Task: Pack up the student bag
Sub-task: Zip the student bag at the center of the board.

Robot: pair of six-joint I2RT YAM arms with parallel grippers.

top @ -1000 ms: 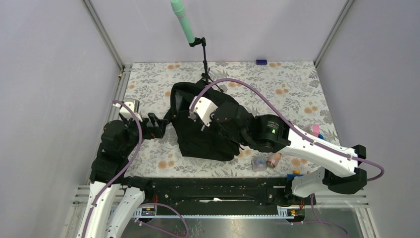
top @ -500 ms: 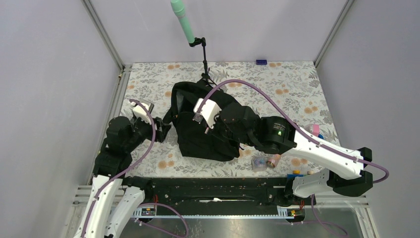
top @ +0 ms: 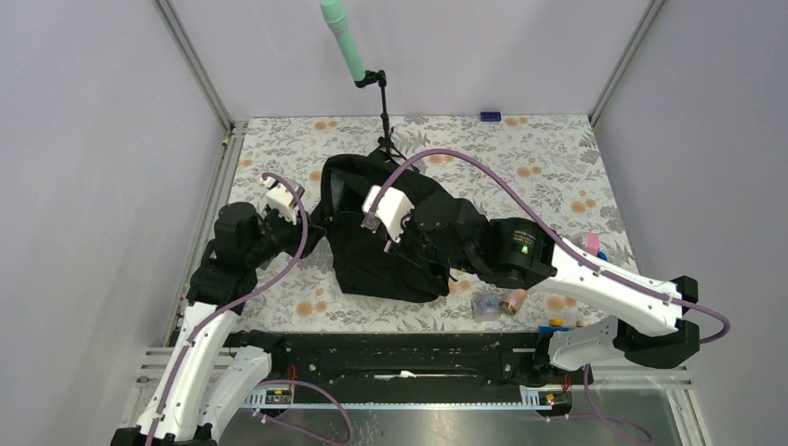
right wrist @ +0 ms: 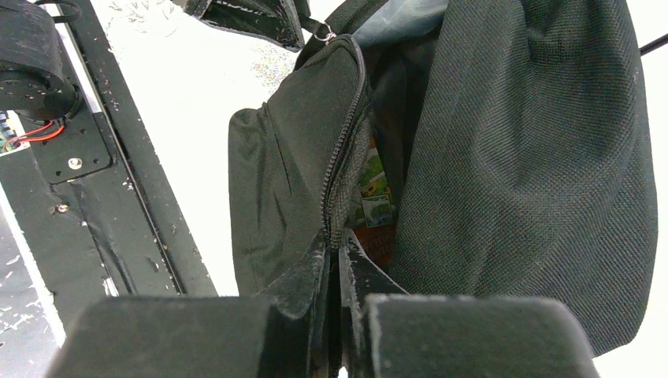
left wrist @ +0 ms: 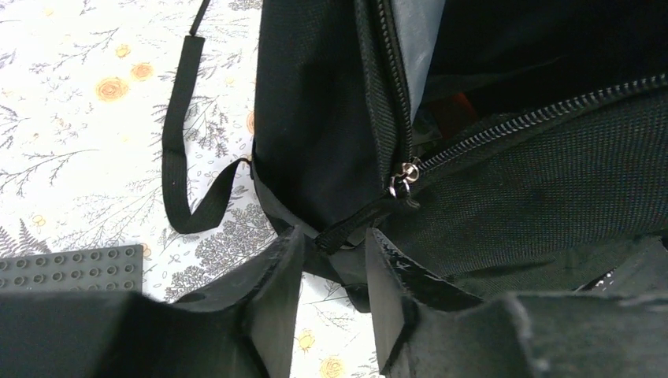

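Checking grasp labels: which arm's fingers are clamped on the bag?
The right gripper: its fingers pinch the student bag at the zipper edge. The left gripper's fingers stand apart, straddling the black pull tab.

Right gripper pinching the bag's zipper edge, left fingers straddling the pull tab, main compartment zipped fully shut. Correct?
Wrong on the zip: the student bag is open; the right wrist view shows its zipper parted, colourful contents inside. Right gripper does pinch the zipper edge; left gripper fingers straddle the pull tab.

One student bag. Two grippers at it: left gripper, right gripper. One blue block beyond the bag, one grey studded plate beside it.
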